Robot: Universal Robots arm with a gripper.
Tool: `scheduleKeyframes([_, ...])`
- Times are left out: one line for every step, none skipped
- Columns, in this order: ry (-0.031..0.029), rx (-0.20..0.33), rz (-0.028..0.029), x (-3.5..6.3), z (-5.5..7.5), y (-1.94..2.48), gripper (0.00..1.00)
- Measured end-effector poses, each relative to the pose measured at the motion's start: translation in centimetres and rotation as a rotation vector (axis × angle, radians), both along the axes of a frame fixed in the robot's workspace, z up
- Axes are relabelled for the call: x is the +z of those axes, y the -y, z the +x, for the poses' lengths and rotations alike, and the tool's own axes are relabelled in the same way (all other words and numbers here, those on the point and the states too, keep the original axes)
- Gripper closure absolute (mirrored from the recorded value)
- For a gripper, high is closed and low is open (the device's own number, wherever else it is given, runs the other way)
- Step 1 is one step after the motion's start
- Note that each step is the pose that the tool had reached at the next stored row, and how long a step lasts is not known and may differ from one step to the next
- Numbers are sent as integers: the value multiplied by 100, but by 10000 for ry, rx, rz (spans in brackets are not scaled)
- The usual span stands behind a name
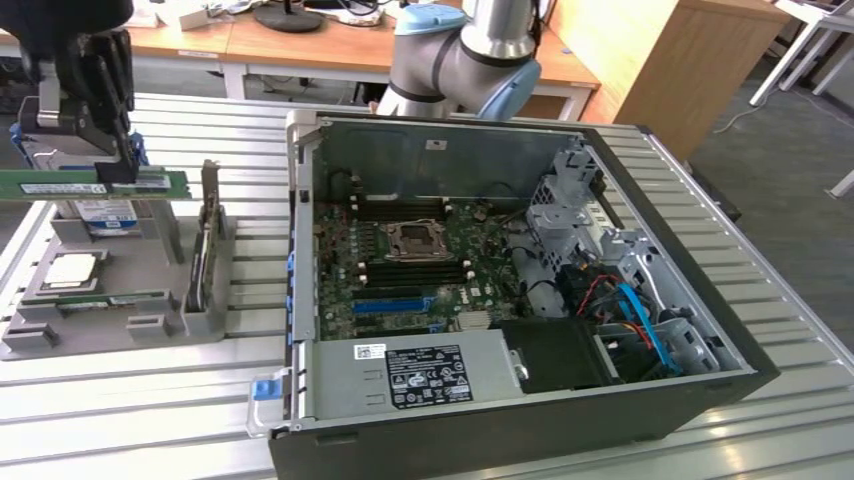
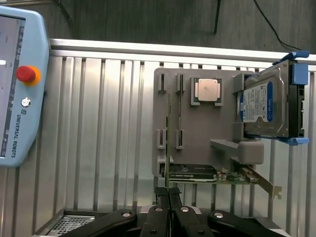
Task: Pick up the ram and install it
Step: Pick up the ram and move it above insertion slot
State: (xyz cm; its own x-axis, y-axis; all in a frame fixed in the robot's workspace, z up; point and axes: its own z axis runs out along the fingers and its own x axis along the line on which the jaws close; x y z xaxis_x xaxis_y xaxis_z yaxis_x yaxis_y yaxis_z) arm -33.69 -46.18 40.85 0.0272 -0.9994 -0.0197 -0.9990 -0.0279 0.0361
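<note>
My gripper (image 1: 118,172) is shut on the ram (image 1: 67,184), a long green stick with a pale label. It hangs level in the air above the grey parts holder (image 1: 134,262) at the exterior view's left. In the wrist view the ram (image 2: 168,148) shows edge-on as a thin green line running out from between my closed fingers (image 2: 159,213). The open computer case (image 1: 694,330) lies to the exterior view's right. The motherboard's black memory slots (image 1: 400,268) lie beside the CPU socket (image 1: 414,238), well away from the ram.
The holder carries a CPU (image 2: 206,90), a hard drive (image 2: 261,106) and an expansion card (image 2: 212,174). A teach pendant (image 2: 19,89) lies on the slatted table. A power supply (image 1: 414,375) and drive cage (image 1: 574,215) crowd the case. The arm's base (image 1: 467,60) stands behind it.
</note>
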Motion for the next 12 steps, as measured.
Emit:
scheduleKeyframes([0, 0, 0, 0, 16, 1, 88])
scheduleKeyframes([0, 0, 0, 0, 33, 1, 88])
scheduleKeyframes([0, -1, 1, 0, 51, 2, 88])
scheduleKeyframes([0, 0, 0, 0, 69, 3, 88])
scheduleKeyframes([0, 0, 0, 0, 89, 4, 88])
scheduleKeyframes([0, 0, 0, 0, 109, 5, 88])
scheduleKeyframes([1, 0, 1, -1, 132, 6, 88])
scheduleKeyframes([0, 0, 0, 0, 154, 7, 88])
scheduleKeyframes([0, 0, 0, 0, 174, 8, 88])
scheduleKeyframes([1, 0, 0, 0, 199, 9, 88])
scheduleKeyframes([0, 1, 0, 0, 221, 10, 88])
scheduleKeyframes([0, 1, 0, 0, 243, 11, 88])
